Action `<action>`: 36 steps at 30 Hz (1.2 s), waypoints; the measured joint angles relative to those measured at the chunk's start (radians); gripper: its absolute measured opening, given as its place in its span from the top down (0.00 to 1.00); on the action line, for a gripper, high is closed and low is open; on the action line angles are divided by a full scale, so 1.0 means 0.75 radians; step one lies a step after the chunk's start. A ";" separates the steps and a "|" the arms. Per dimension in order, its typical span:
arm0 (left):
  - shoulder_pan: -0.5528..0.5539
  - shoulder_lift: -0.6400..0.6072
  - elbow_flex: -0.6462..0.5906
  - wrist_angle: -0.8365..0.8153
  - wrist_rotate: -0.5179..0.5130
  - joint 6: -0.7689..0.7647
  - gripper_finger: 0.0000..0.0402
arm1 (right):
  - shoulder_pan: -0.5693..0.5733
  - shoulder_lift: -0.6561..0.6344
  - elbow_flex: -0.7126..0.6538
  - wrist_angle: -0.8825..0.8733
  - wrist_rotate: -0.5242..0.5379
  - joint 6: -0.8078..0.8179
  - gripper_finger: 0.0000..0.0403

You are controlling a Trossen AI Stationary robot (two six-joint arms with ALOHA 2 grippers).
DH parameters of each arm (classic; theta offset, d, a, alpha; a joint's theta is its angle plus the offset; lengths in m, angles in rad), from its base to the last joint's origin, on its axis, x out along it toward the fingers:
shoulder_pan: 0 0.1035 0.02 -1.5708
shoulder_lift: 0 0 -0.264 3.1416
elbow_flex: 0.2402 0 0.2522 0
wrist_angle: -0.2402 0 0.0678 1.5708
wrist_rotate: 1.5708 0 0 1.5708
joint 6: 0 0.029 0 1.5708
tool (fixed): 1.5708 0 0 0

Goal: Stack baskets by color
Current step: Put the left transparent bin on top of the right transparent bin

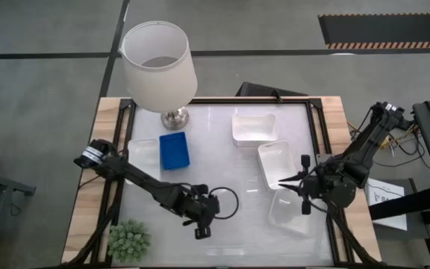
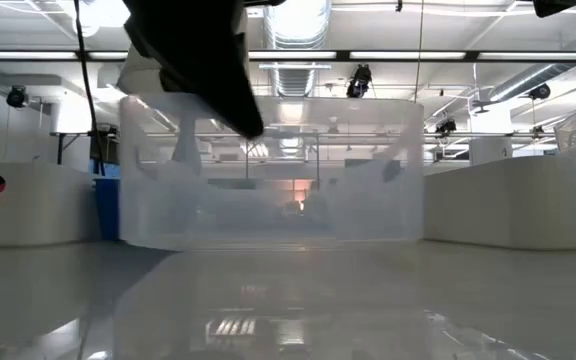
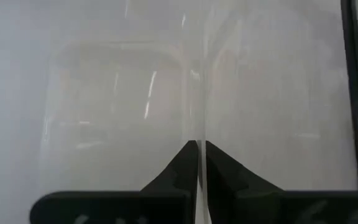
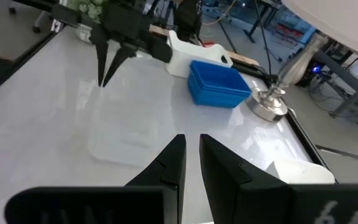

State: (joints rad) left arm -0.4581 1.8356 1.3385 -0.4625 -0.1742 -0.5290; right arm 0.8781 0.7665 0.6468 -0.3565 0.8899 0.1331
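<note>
On the table [image 1: 222, 224], left gripper [image 3: 199, 163] pinches clear basket [image 3: 117, 112].

Overhead view straight down on table [image 1: 222, 224], low view level at tabletop, wrist views close, all sharing it

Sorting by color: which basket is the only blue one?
The blue basket beside the lamp base; the other baskets are white or clear.

A white lampshade [image 1: 158, 65] on a silver base [image 1: 175, 117] stands at the upper left of the table [image 1: 222, 232]. A small green plant [image 1: 129, 240] sits lower left.
</note>
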 joint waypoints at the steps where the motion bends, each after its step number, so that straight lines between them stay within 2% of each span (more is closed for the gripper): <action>1: 0.008 0.006 0.000 0.007 0.000 0.021 1.00 | 0.000 0.013 0.000 0.016 0.000 0.001 0.90; 6: 0.048 0.007 -0.009 0.020 0.001 0.048 1.00 | -0.023 0.078 0.000 0.140 -0.043 0.001 0.86; 17: 0.059 0.007 -0.024 0.018 0.001 0.051 1.00 | -0.147 0.266 0.087 0.151 -0.101 0.043 0.57; 21: 0.059 0.007 -0.026 0.019 0.002 0.051 0.94 | -0.199 0.327 0.133 0.151 -0.188 0.043 0.50; 29: 0.058 0.007 -0.026 0.018 0.002 0.104 0.74 | -0.260 0.438 0.206 0.150 -0.292 0.055 0.46; 36: 0.036 -0.040 -0.020 0.010 -0.028 0.264 0.69 | -0.333 0.594 0.312 0.149 -0.425 0.057 0.47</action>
State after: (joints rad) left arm -0.4311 1.8055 1.3235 -0.4547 -0.1951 -0.3307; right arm 0.6281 1.2119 0.8811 -0.2445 0.5715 0.1759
